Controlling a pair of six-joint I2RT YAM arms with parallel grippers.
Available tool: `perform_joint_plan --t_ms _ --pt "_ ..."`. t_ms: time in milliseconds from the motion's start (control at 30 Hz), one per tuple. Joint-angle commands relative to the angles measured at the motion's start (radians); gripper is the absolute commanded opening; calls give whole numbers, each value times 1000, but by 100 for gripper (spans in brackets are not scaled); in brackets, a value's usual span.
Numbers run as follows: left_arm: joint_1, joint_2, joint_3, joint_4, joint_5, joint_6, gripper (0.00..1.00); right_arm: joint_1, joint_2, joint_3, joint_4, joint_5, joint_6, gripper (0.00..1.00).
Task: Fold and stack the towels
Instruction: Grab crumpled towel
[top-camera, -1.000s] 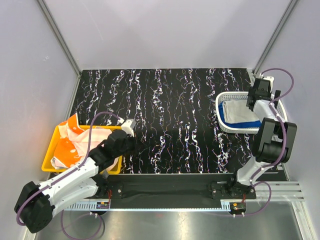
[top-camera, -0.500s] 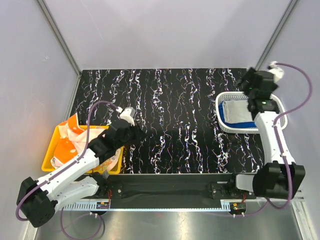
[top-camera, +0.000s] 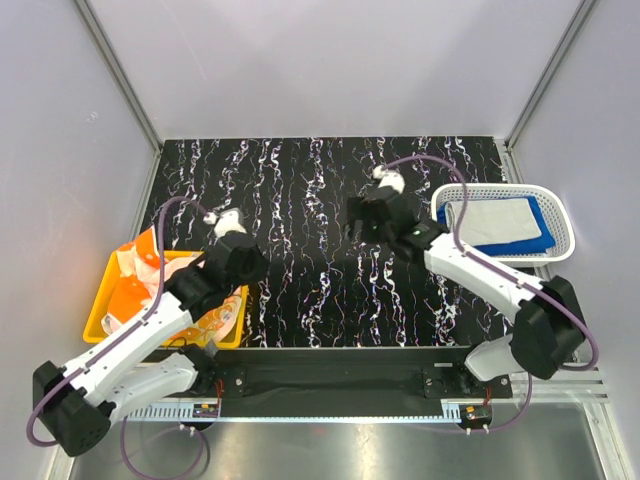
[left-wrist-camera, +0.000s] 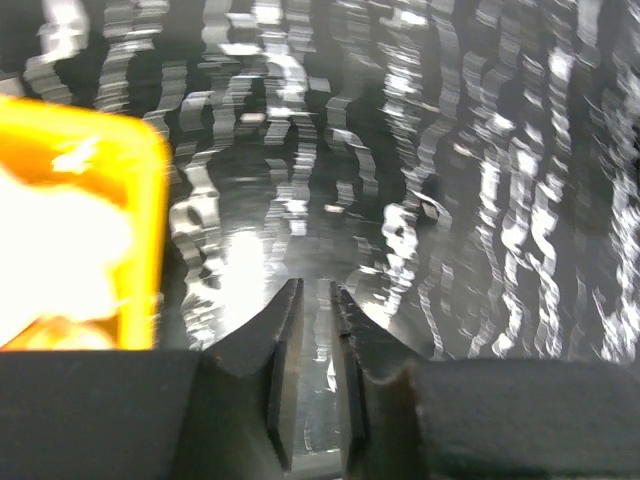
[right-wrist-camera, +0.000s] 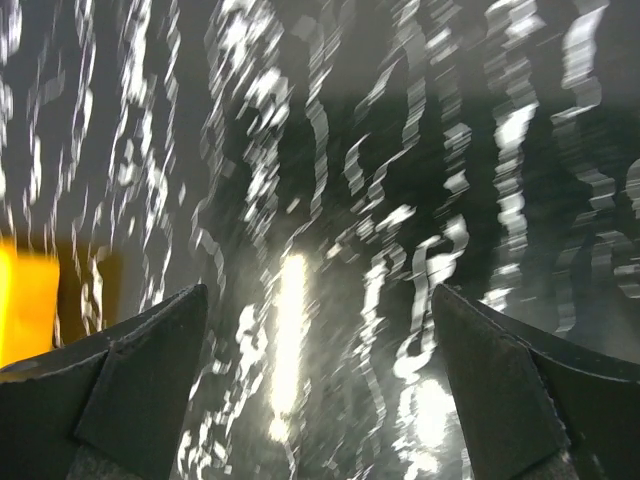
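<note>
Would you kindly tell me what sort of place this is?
Likely a robotics test cell: grey enclosure walls, a black white-veined tabletop, a left robot arm and a right robot arm bolted at its edge.

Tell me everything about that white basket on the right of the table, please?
The white basket is a rectangular tub with rounded corners, apparently plastic, its walls pierced with rows of small holes. It sits upright on the dark marbled table, at the right side. Inside, a folded off-white towel lies flat on top of a royal blue towel, whose edge shows along the near and right sides.
</note>
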Motion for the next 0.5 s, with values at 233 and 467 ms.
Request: perform_joint_plan --t_ms 233,467 --pt "198 -64 -50 -330 -312 -377 41 99 90 5 67 -57 1 100" --pt "317 15 -125 -231 -239 -394 41 98 74 -11 90 -70 -50 100"
